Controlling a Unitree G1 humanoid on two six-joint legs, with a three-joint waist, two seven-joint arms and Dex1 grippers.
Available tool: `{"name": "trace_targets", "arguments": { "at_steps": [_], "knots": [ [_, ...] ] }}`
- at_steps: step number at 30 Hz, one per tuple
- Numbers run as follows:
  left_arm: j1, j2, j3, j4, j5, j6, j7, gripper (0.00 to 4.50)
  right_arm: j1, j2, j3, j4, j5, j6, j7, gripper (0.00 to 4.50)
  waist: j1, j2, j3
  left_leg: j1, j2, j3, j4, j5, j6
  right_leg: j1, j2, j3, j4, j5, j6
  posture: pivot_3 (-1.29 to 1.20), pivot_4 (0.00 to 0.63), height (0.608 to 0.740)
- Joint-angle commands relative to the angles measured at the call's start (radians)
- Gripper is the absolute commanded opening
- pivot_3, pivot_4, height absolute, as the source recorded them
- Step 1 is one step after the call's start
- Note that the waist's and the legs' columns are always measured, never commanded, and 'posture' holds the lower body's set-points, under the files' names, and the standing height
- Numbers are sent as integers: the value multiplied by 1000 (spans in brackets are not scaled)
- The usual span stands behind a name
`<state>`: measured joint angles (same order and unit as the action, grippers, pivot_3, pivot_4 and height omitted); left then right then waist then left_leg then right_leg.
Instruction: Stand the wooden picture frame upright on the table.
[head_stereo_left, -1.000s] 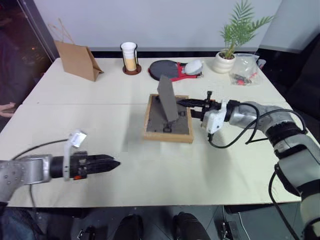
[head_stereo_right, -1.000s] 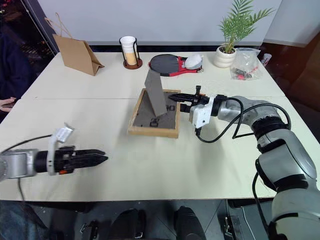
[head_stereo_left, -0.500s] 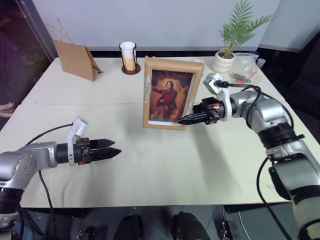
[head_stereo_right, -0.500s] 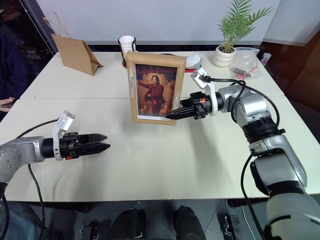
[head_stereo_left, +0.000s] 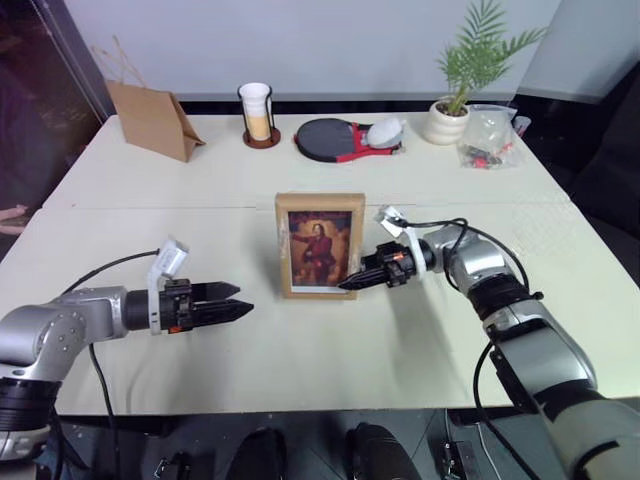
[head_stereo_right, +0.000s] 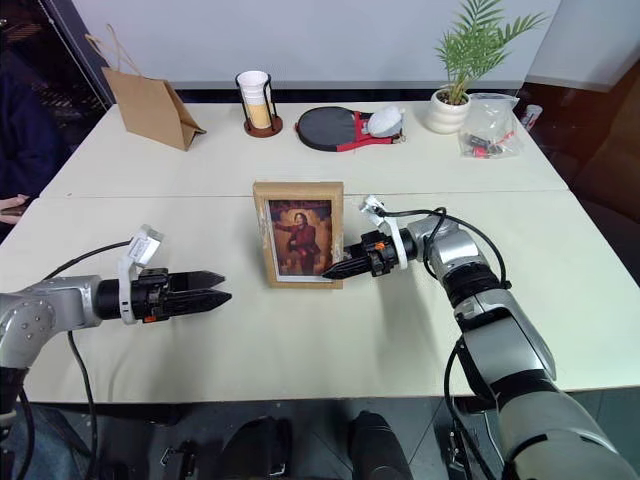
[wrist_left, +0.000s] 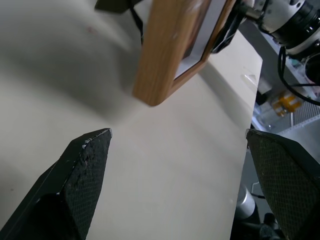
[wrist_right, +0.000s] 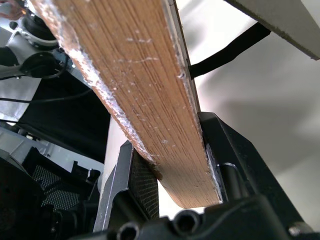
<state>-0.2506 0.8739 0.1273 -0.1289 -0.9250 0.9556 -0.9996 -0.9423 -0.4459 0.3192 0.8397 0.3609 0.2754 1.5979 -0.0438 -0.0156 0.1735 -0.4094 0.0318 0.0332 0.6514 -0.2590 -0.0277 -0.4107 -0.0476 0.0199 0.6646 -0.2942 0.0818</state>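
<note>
The small rectangular light-wood picture frame (head_stereo_left: 320, 245) stands upright at the centre of the picture on the large pale cream table (head_stereo_left: 300, 360), its portrait of a red-clad figure facing the camera. The right gripper (head_stereo_left: 349, 284) pinches the frame's lower right edge between its two black fingers. The left gripper (head_stereo_left: 243, 300), at lower left, has its fingers spread, apart from the frame.
</note>
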Motion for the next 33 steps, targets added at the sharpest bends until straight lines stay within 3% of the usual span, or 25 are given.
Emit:
{"name": "trace_targets", "arguments": {
  "at_steps": [1,5,12,14,19,26,33],
  "knots": [
    [8,-3,36,-38,-8,11,10,4415,-15,23,-39,26,-10,-32,17,1026,0,0,0,0,0,0,0,0,0,0,0,0,0,0,0,0,150,740],
    [9,-12,47,-49,-13,23,22,4415,-26,38,-44,82,-32,-49,17,1026,1,0,0,0,0,0,1,0,0,1,0,0,0,0,0,0,150,740],
    [12,-26,54,-64,-17,35,36,4500,-19,13,-48,100,-45,-51,17,4322,1,0,0,1,0,0,0,0,0,1,0,0,0,0,0,0,150,740],
    [14,-29,59,-69,-19,41,37,4500,0,-14,-41,49,-25,-30,17,4422,1,0,0,1,0,0,0,0,0,1,-1,0,0,0,0,0,150,740],
    [2,-23,74,-59,-26,44,19,4500,123,-216,-27,-255,49,101,17,4422,17,0,0,0,-1,-1,0,0,0,1,-2,0,0,0,0,0,150,740],
    [-38,-11,68,-57,43,-39,-13,4500,353,-502,-284,-738,175,337,-57,4422,31,1,1,1,-1,0,0,0,0,1,-1,0,-1,0,0,0,150,740],
    [-40,-4,65,-63,82,-83,-43,4500,526,-565,-501,-1084,289,501,-259,4422,27,1,0,2,0,0,0,0,0,2,1,1,-1,0,0,0,150,740]
  ]
}}
